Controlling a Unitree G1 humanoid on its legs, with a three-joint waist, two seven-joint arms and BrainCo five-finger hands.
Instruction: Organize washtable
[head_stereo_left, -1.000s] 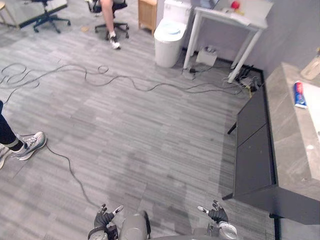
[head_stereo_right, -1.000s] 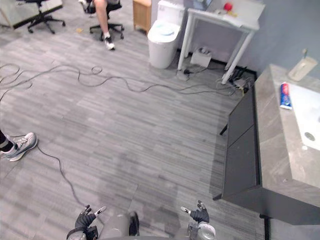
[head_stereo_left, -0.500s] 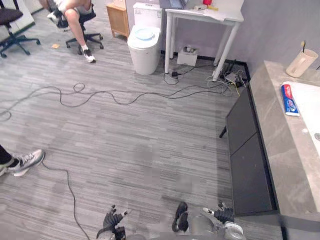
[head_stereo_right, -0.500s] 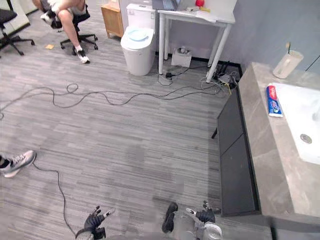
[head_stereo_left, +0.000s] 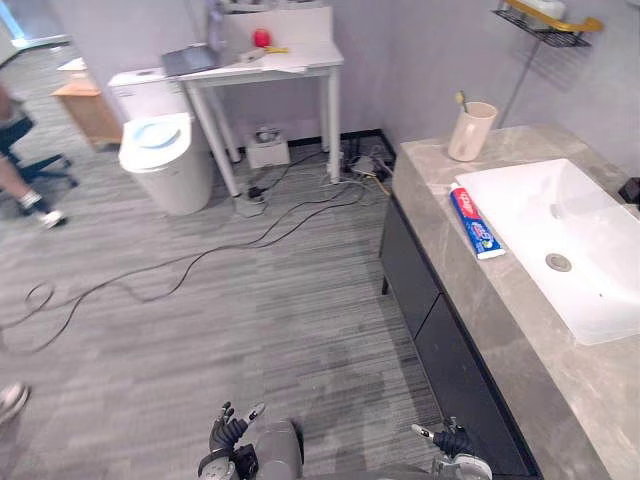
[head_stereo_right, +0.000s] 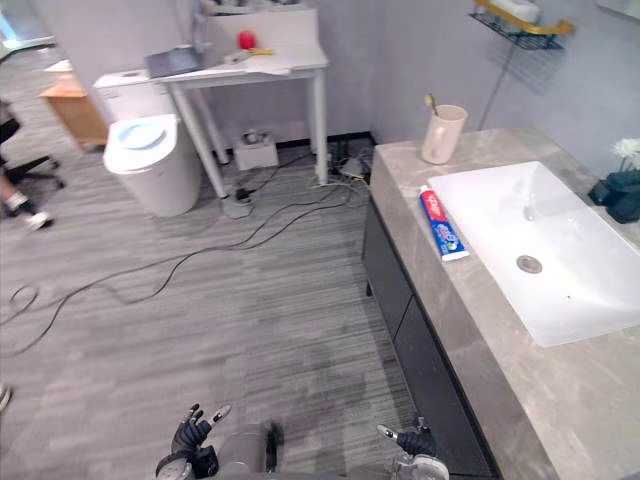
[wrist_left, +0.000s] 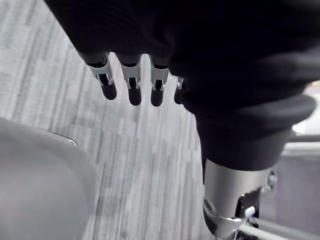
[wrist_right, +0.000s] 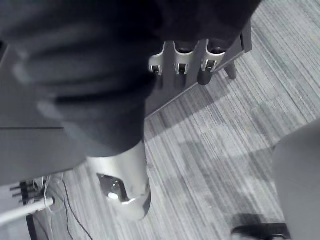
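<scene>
Grey stone washtable (head_stereo_left: 505, 330) with red-and-blue toothpaste tube (head_stereo_left: 476, 221) stands beyond the right hand (head_stereo_left: 447, 440); this and the left hand (head_stereo_left: 228, 435) hang released, empty.

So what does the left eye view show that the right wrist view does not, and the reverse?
Left eye view: the washtable top with its sink, the toothpaste tube beside it, the cup holding a toothbrush, the left hand. Right wrist view: the fingers of the right hand from close, relaxed, holding nothing. Both: the right hand, the grey floor, the dark cabinet front.
</scene>
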